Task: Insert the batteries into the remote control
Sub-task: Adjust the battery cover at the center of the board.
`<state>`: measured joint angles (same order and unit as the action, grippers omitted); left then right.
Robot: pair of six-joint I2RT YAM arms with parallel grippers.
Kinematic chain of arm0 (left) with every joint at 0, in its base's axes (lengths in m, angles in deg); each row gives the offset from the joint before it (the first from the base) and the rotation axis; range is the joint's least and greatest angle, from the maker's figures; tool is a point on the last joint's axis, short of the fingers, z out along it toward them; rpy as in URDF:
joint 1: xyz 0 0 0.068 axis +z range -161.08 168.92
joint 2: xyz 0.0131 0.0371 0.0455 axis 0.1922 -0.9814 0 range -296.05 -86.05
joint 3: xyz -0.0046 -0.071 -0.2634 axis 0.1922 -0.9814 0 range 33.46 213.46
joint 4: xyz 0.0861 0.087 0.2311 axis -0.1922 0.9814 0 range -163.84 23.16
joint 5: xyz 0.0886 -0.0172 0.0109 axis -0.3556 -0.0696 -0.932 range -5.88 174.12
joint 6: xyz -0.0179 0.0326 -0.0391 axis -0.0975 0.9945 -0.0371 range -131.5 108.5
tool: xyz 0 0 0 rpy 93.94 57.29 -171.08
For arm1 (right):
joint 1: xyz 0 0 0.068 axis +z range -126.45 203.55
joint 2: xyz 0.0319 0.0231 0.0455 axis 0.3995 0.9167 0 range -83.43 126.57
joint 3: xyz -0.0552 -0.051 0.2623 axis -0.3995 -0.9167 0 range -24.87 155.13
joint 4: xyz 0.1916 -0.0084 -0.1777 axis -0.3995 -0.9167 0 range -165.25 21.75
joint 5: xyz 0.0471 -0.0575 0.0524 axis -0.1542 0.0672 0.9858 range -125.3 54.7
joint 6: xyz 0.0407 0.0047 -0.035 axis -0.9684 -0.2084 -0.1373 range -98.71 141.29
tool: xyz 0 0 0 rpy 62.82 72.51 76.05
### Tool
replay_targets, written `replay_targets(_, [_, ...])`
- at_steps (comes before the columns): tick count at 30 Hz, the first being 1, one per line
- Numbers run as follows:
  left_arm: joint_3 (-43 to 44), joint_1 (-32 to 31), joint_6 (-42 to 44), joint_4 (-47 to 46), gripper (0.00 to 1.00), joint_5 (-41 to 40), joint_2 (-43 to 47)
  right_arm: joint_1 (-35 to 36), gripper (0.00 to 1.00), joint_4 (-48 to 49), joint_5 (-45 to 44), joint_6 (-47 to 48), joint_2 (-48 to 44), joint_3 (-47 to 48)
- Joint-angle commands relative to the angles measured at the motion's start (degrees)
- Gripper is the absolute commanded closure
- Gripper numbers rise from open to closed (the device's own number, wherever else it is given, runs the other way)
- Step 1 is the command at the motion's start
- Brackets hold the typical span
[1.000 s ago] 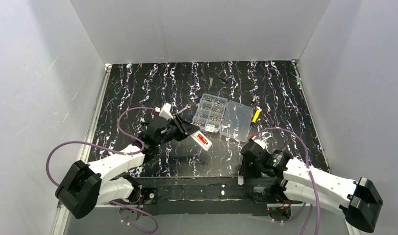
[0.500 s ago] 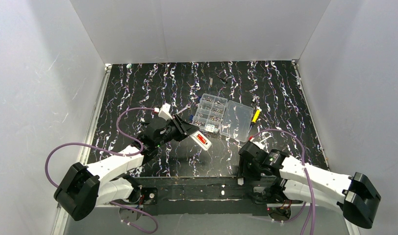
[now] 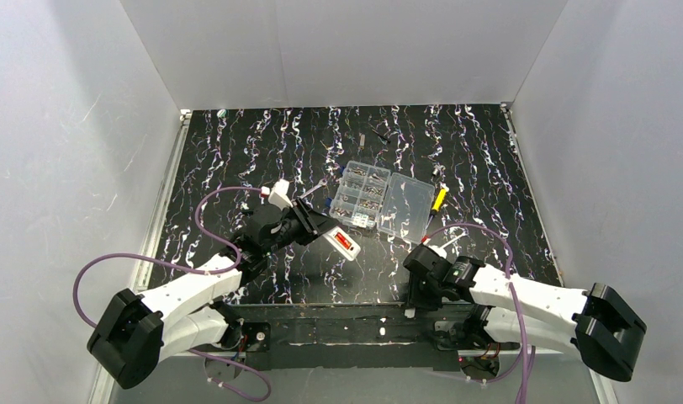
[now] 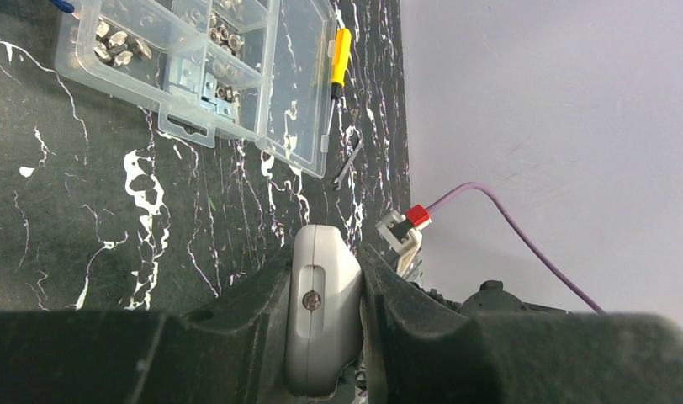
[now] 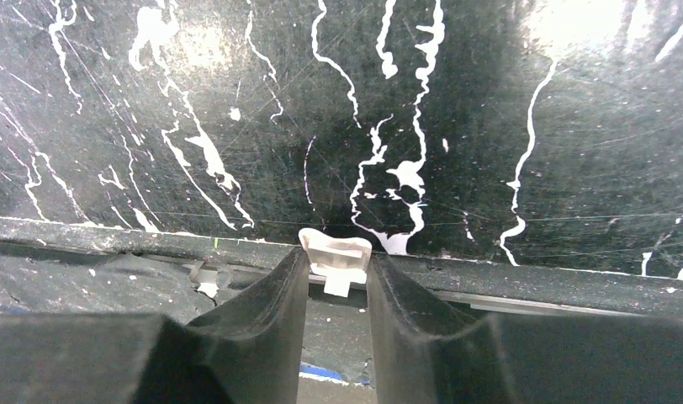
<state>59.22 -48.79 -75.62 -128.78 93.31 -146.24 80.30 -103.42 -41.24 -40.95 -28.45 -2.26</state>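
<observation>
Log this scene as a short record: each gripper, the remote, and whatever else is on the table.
left gripper: shut on the remote control, held above the table
right gripper: at the table's near edge, straddling a small white piece; grip unclear
compartment box: open, hardware inside
screwdriver: yellow handle, beside the box's lid

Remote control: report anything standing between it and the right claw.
Nothing visible does. The remote control is clamped in the left claw. Only bare table lies between it and the right claw, which straddles a small white piece at the table's near edge.
</observation>
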Motion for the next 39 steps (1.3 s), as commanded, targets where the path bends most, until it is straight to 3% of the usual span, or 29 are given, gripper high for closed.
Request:
replay_targets(1, [-0.3, 0.2, 0.4, -1.7, 1.0, -0.3, 1.6, 0.5, 0.68, 1.9, -0.6, 0.7, 1.2, 0.5])
replay_targets(7, [-0.7, 0.2, 0.5, -1.2, 1.0, -0.5, 2.5, 1.4, 0.83, 0.9, -2.1, 0.8, -2.8, 1.0])
replay_targets(15, [-0.9, 0.3, 1.7, 0.6, 1.0, -0.9, 4.8, 2.0, 0.88, -1.0, -8.1, 5.6, -8.8, 6.8])
replay_targets(18, [-1.2, 0.3, 3.0, 3.7, 1.0, -1.3, 7.7, 0.7, 0.89, -1.0, -12.5, 10.9, -2.0, 12.2])
replay_targets(24, [-1.0, 0.2, 5.2, 9.8, 1.0, -2.7, 13.5, -0.2, 0.96, 2.3, -6.6, 21.6, 21.1, 23.1])
replay_targets(32, [-2.2, 0.2, 5.4, 10.9, 1.0, -3.6, 16.2, -0.2, 0.99, -2.3, -9.8, 26.9, 28.8, 30.5])
replay_targets(39, [-1.8, 0.2, 7.3, 14.1, 1.0, -4.2, 19.0, -0.2, 0.99, -11.8, -18.4, 31.3, 36.3, 39.9])
